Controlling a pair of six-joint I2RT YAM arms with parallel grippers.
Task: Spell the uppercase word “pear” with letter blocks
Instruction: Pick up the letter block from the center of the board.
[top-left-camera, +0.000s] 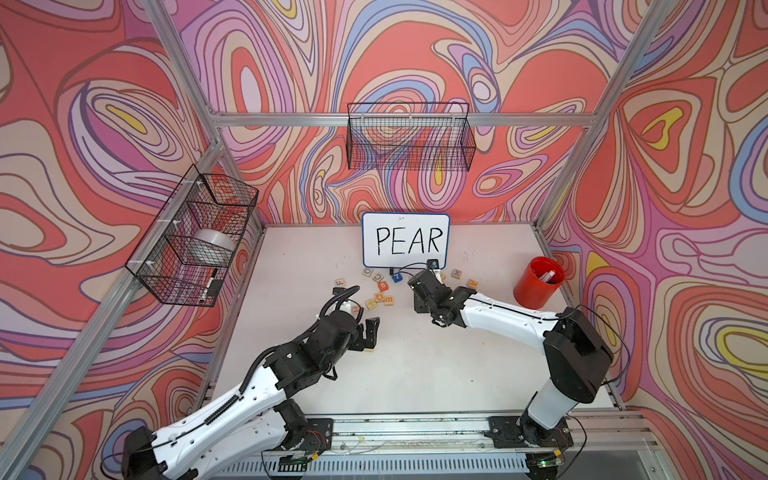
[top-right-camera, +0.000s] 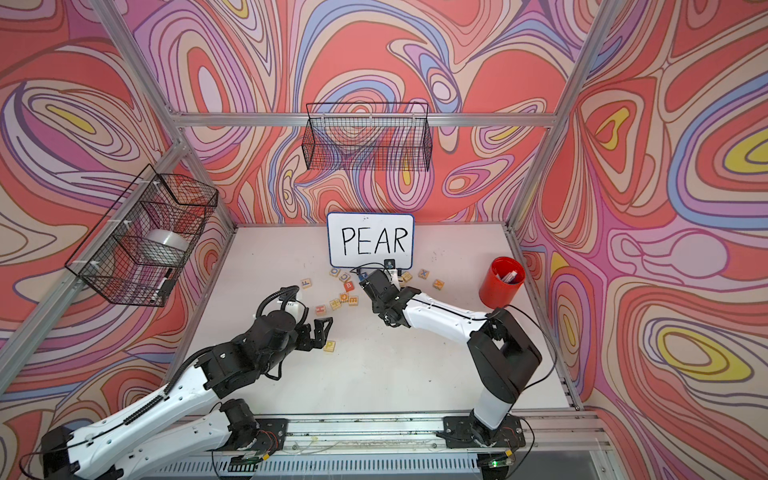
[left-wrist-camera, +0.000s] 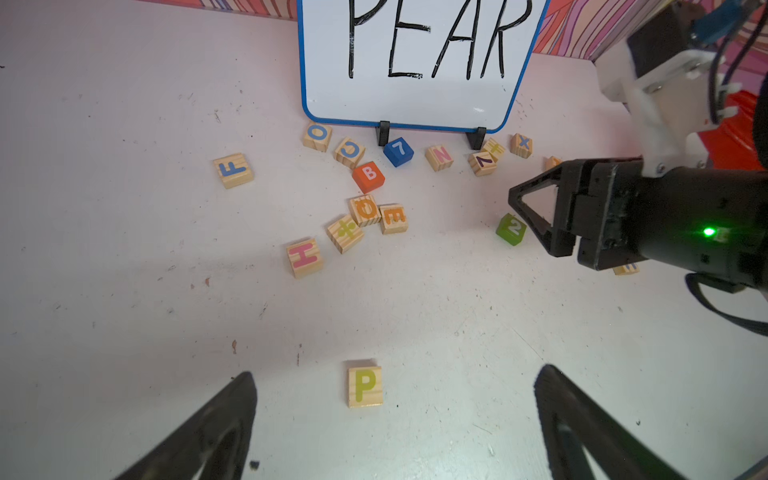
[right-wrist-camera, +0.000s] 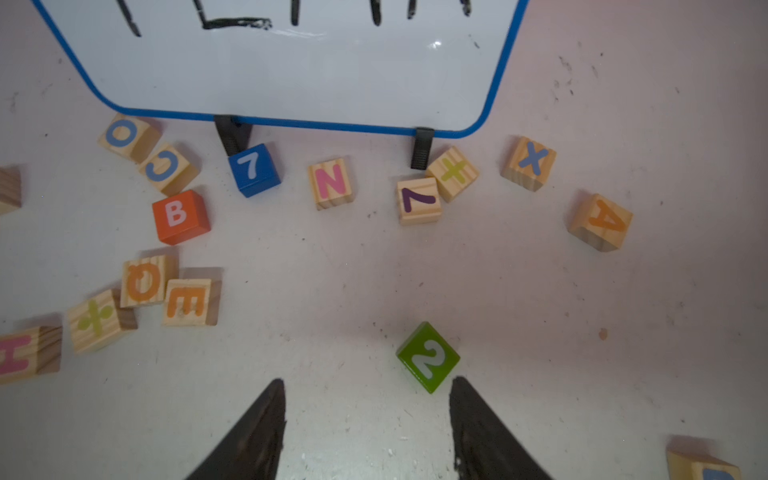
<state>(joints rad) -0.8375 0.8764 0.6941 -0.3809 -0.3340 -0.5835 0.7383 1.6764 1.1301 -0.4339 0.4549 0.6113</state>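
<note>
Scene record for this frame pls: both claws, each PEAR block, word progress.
left claw: open, empty; P block lies near it, ungripped
right claw: open, empty; green 2 cube by one finger
E block: in the pile, beside orange O block
A block: alone, toward the red cup
R: unconfirmed; a blue-lettered block is cut off in the right wrist view
progress: no letters lined up

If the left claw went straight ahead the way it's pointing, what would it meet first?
Hard to say; the P block lies below the open left claw, but exactly how far below is unclear, so the claw may touch the table first.
</note>
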